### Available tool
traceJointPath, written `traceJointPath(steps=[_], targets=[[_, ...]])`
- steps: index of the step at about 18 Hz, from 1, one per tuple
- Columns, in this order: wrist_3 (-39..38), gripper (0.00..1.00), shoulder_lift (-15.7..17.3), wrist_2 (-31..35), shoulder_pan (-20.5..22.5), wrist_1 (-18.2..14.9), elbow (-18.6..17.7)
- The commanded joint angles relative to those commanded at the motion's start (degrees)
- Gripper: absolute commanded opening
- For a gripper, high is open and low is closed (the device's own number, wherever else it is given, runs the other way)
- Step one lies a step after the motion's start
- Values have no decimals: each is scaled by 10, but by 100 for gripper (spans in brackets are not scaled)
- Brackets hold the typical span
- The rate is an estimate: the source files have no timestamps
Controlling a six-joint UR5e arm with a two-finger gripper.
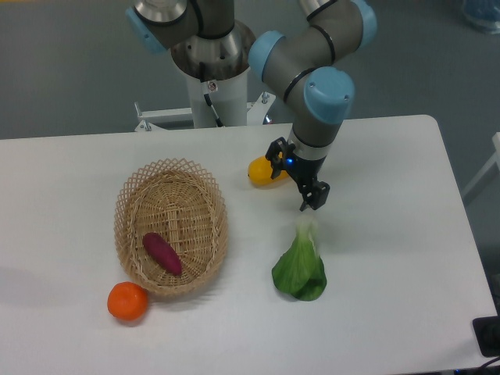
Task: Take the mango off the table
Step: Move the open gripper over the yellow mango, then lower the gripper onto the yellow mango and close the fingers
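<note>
While the mango [260, 171] lies on the white table [391, 234], near the back edge and just right of the wicker basket [172, 226], we see only its left part; the rest is hidden behind the claw [301, 181] and the wrist above it. The claw's fingers are apart, but we cannot tell whether they touch the fruit, since the dark fingers overlap it from this angle. We judge the grasp is not yet made. To do it well, we would centre the fingers across the mango's short axis, come down low enough to grip its widest part, and close gently, as the glossy skin may slip. In front of the claw lies a leafy green vegetable [299, 269]. A purple sweet potato [162, 253] rests in the basket, and a round orange [127, 301] sits just outside its front rim.
</note>
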Motion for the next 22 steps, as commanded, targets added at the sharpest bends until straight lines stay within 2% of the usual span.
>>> traceJointPath(steps=[5, 13, 18, 22], targets=[[66, 100, 12, 49, 3, 1, -34], [68, 100, 27, 77, -2, 1, -69], [65, 100, 23, 78, -4, 4, -79], [59, 100, 18, 79, -11, 32, -94]])
